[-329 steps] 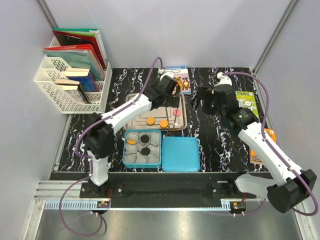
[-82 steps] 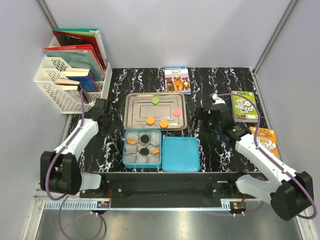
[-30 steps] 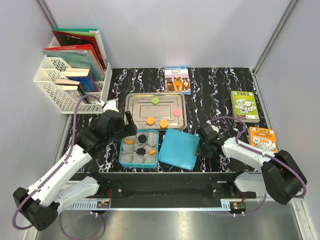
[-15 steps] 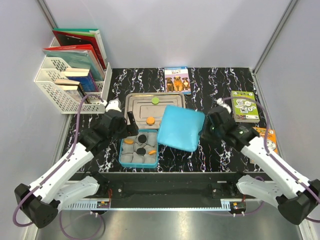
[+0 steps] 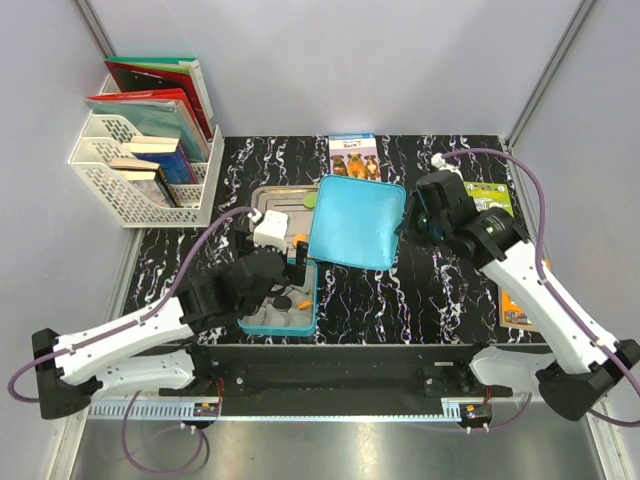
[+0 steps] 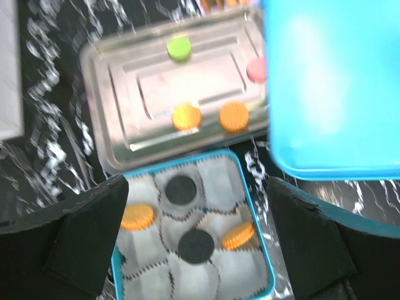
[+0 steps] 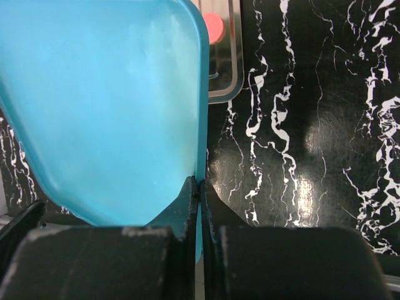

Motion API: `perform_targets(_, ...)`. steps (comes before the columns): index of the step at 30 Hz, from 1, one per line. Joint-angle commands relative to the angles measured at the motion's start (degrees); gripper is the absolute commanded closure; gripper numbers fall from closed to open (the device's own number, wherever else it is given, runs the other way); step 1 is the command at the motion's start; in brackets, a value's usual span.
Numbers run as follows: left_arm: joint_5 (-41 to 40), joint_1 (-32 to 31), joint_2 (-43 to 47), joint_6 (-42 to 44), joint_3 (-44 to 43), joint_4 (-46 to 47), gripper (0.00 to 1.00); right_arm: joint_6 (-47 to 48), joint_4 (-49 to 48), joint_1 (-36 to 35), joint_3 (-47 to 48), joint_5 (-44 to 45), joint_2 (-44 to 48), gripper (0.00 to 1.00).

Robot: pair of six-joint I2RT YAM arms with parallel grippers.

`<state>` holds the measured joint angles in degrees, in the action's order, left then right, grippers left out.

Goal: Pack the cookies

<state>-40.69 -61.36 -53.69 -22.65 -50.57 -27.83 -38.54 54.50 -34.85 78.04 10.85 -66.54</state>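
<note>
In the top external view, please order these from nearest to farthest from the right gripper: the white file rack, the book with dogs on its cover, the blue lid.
1. The blue lid: pinched by its edge in the right gripper, spreading to the gripper's left.
2. The book with dogs on its cover: lying flat at the back, near the middle.
3. The white file rack: in the far left corner, clearly farthest.

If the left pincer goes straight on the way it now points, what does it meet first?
Most likely the open tin, near a black cookie, between the open fingers of the left pincer; depth is unclear. The lid hangs off to the side.
</note>
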Motion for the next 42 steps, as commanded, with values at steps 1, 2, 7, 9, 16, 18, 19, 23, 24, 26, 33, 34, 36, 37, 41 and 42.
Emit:
perform_targets(1,-16.8,-3.8,0.4,6.8,-0.5,7.2,0.01,2.1,0.5,4.9,4.0,-4.0,-3.2,1.00)
perform_targets(2,-17.1,-3.9,0.9,5.6,-0.2,7.0,0.01,2.5,1.2,5.8,5.0,-5.4,-4.0,1.00)
perform_targets(7,-15.9,-4.3,5.9,7.7,2.9,11.1,0.01,5.3,13.9,7.5,18.6,-9.7,-15.0,1.00)
perform_targets(9,-15.7,-5.7,4.9,10.9,3.4,13.3,0.01,6.3,19.3,7.5,24.8,-8.1,-21.5,1.00)
perform_targets(16,-30.8,-17.6,-6.6,25.6,2.5,19.4,0.05,3.1,25.9,7.6,35.3,-9.2,-29.3,1.00)
perform_targets(18,-32.6,-19.0,-7.9,24.5,1.8,19.5,0.09,1.5,26.1,7.5,35.3,-8.1,-29.9,1.00)
perform_targets(19,-33.0,-19.3,-7.9,23.5,1.6,19.5,0.11,-0.8,24.4,7.5,33.3,-7.6,-29.4,1.00)
perform_targets(23,-33.3,-19.8,-6.1,20.9,1.3,19.6,0.12,-8.5,20.3,7.5,26.8,2.4,-24.4,1.00)
perform_targets(24,-33.1,-19.8,-5.5,21.0,1.4,19.9,0.13,-8.5,21.0,7.3,26.8,5.1,-24.8,1.00)
perform_targets(26,-32.2,-19.7,-5.3,22.3,1.7,20.5,0.15,-4.9,25.7,7.3,29.5,13.7,-27.8,1.00)
perform_targets(33,-28.1,-20.0,-8.6,37.1,4.3,34.6,0.06,-1.3,35.8,7.2,33.8,27.9,-32.6,1.00)
perform_targets(34,-26.8,-20.2,-9.0,41.2,4.9,36.7,0.04,-1.3,35.8,7.3,34.1,28.3,-32.6,1.00)
perform_targets(36,-24.3,-21.1,-9.8,49.4,7.7,45.3,0.01,0.0,36.2,7.3,36.3,28.4,-33.0,1.00)
perform_targets(37,-23.5,-21.3,-10.1,52.5,8.9,48.8,0.01,0.1,36.8,7.2,37.7,27.9,-33.6,1.00)
perform_targets(41,-20.8,-22.0,-15.5,65.5,13.8,69.1,0.01,2.1,38.3,6.8,43.3,24.7,-36.5,1.00)
perform_targets(42,-20.7,-22.1,-17.0,70.4,14.2,72.5,0.01,2.3,38.3,6.8,44.6,24.0,-36.6,1.00)
